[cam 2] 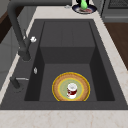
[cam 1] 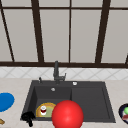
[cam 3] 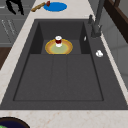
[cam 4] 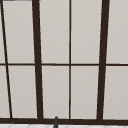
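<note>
Blue plate: a flat blue plate (cam 1: pixel 5 101) lies on the counter at the left edge of the front view; in the right side view it sits at the top (cam 3: pixel 55 6).
Wooden tool: a wooden-handled tool (cam 3: pixel 39 6) lies just beside the blue plate, at the upper left of the right side view.
Left hand: the left hand (cam 1: pixel 28 117) hangs at the lower left of the front view, over the sink's front left corner, fingers pointing down; whether they are curled or straight I cannot tell. In the right side view it shows at the top left corner (cam 3: pixel 14 6).
Yellow plate: a yellow-rimmed plate (cam 1: pixel 50 107) lies flat in the sink's left basin, nearest the left hand.
Cup: a small red and white cup (cam 1: pixel 43 110) stands on the yellow plate, upright in the left side view (cam 2: pixel 72 90).
Red ball: a big red ball (cam 1: pixel 67 114) is at bottom centre of the front view.
Sink: the dark sink (cam 1: pixel 90 100) has a faucet (cam 1: pixel 56 72) behind it.
Dark bowl: a dark bowl (cam 1: pixel 123 113) with something green sits at the right edge.
</note>
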Controlling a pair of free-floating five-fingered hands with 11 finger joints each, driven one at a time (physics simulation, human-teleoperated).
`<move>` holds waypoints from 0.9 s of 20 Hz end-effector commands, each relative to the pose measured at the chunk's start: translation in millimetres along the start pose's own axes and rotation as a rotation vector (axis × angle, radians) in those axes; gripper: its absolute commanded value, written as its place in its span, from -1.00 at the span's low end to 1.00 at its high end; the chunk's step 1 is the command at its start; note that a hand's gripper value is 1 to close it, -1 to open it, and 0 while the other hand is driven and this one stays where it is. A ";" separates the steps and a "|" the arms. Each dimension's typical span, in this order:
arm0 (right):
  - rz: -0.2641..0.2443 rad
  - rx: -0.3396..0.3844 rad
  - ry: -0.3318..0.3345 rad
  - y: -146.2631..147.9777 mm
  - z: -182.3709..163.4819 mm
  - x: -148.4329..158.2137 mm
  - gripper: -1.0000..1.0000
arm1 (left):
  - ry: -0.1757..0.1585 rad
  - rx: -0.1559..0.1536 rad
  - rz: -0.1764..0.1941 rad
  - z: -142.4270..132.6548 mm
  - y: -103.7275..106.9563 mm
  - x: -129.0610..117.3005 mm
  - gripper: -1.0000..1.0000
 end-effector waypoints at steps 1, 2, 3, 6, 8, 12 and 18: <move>0.001 -0.015 -0.020 -0.7 -16.4 -11.0 1.00 | 0.000 0.000 0.000 0.0 0.0 0.0 0.00; -0.005 -0.006 -0.019 1.3 -20.1 -13.0 1.00 | 0.000 0.000 0.000 0.0 0.0 0.0 0.00; -0.012 0.002 -0.019 3.7 -23.8 -14.9 1.00 | 0.000 0.000 0.000 0.0 0.0 0.0 0.00; -0.073 0.058 -0.021 13.7 -36.9 -24.6 1.00 | 0.000 0.000 0.000 0.0 0.0 0.0 0.00; -0.109 0.109 -0.034 15.8 -42.5 -30.2 1.00 | 0.000 0.000 0.000 0.0 0.0 0.0 0.00; -0.178 0.212 -0.053 9.3 -54.3 -38.8 1.00 | 0.000 0.000 0.000 0.0 0.0 0.0 0.00; -0.239 0.341 -0.078 -8.8 -54.1 -40.6 1.00 | 0.000 0.000 0.000 0.0 0.0 0.0 0.00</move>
